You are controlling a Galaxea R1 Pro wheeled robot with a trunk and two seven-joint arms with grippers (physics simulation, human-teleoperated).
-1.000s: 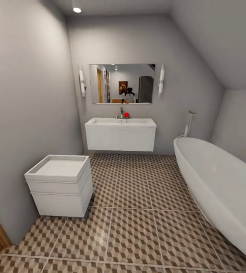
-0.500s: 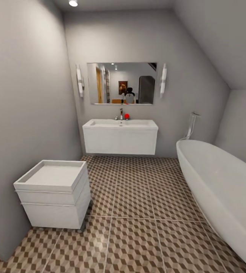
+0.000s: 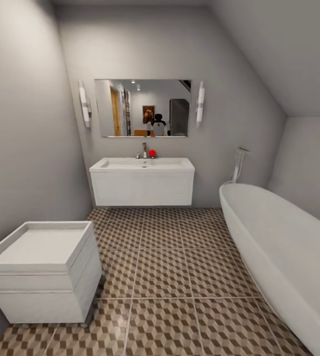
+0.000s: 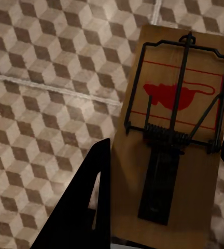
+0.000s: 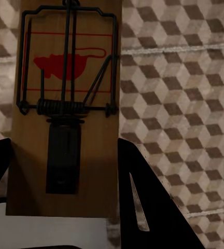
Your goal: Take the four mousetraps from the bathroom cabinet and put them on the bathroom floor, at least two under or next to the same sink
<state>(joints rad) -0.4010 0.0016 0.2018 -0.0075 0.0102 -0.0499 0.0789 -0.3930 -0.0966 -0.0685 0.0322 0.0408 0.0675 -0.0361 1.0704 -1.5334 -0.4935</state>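
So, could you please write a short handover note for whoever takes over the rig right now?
Left gripper: shut on a mousetrap, above the tiled bathroom floor.
Right gripper: shut on a second mousetrap.
The sink is ahead on the far wall, bathtub on the right, a white box unit on the left.
Done: two traps in hand.
Left: set both on the floor under or beside the sink, then fetch the other two.

Left gripper: two dark fingers, one on each long edge of a mousetrap, closed against the board and holding it above the floor. Right gripper: fingers likewise clamped on either side of a second mousetrap, held flat, wire side towards the camera.
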